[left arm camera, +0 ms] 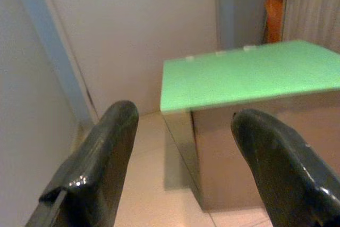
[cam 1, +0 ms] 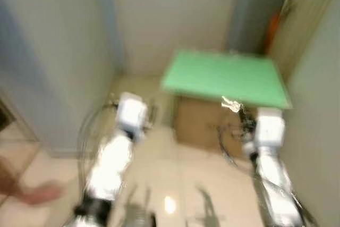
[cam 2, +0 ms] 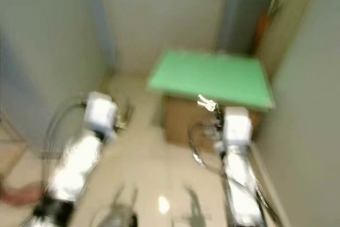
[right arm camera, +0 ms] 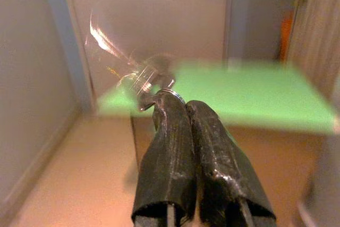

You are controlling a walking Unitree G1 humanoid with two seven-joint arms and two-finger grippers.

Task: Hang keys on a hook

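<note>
Right wrist view shows our right claw [right arm camera: 178,104] clamped on the small silver keys [right arm camera: 142,78], left claw [left arm camera: 186,147] apart; we judge we're carrying them and must next find a hook.

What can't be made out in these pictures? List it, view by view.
- Keys: motion-blurred in the right wrist view and tiny in the eye views; their number and shape are unreadable.
- Hook: cannot be picked out on the blurred walls.
- Orange thing behind the green-topped box: cut off by the wall edge.
- Left gripper: fingers apart, bases past the picture's edge.
</note>
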